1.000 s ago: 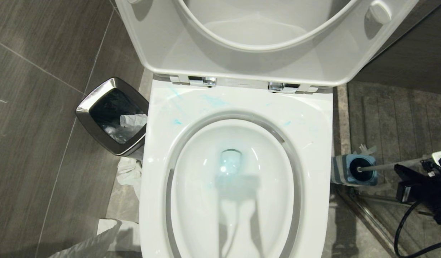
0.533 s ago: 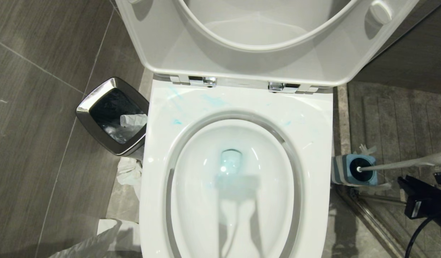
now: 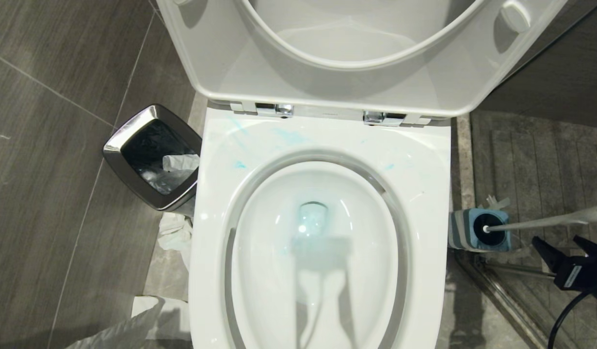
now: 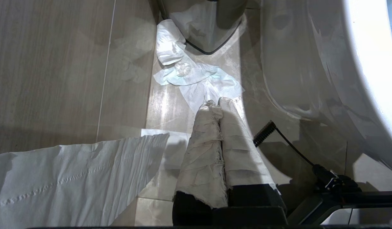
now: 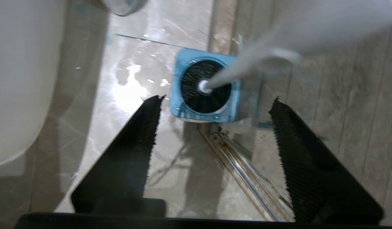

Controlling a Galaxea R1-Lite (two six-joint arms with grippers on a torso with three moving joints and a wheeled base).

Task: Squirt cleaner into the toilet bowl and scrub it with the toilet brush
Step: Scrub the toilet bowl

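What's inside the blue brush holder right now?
The toilet brush stands in the holder; its black bristle head fills the opening and the handle leans out. The holder's bottom is hidden beneath the bristles.

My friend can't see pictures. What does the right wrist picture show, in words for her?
The right gripper is open above a wet floor, holding nothing. Just beyond its black fingers, the toilet brush sits in its blue holder, with the white toilet bowl off to one side.

The toilet brush [image 3: 545,223] handle runs off the head view's right edge, and its bristle head sits sunk in the holder [image 3: 478,230]. The raised lid [image 3: 327,72] is cropped at the top. Up close, the handle smears into a pale blur.
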